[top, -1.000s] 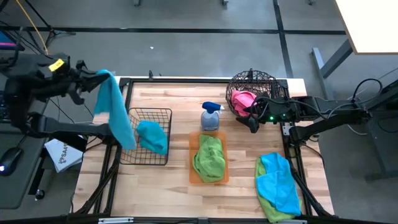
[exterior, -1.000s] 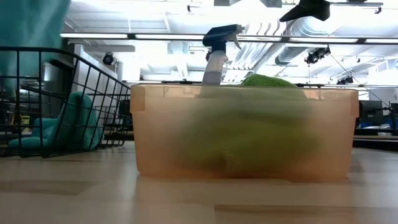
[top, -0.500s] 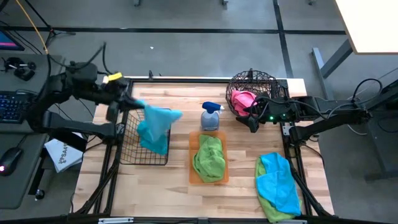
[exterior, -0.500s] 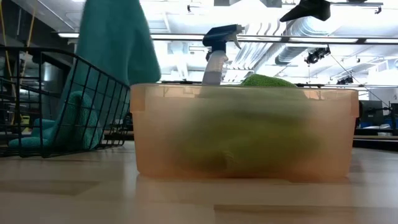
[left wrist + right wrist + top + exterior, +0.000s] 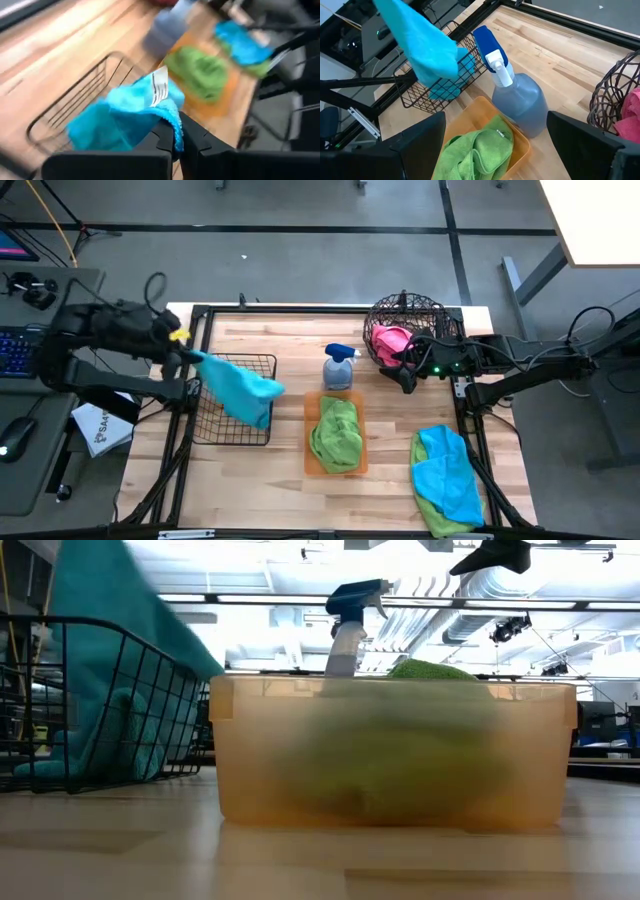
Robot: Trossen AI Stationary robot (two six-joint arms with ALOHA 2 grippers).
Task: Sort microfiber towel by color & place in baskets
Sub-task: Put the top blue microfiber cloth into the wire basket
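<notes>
Probably best that the left gripper [image 5: 188, 356], clenched on a cyan towel [image 5: 238, 386], centres it over the black wire basket [image 5: 262, 364] before releasing.

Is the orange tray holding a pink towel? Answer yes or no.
No: the orange tray holds a green towel; the pink towel lies in the round basket.

A robotics lab: the pale wooden worktable [image 5: 290, 480] stood on grey concrete floor [image 5: 300, 265], beside a desk with black keyboard [image 5: 20, 352], under exposed silver ceiling ducts [image 5: 480, 590].
</notes>
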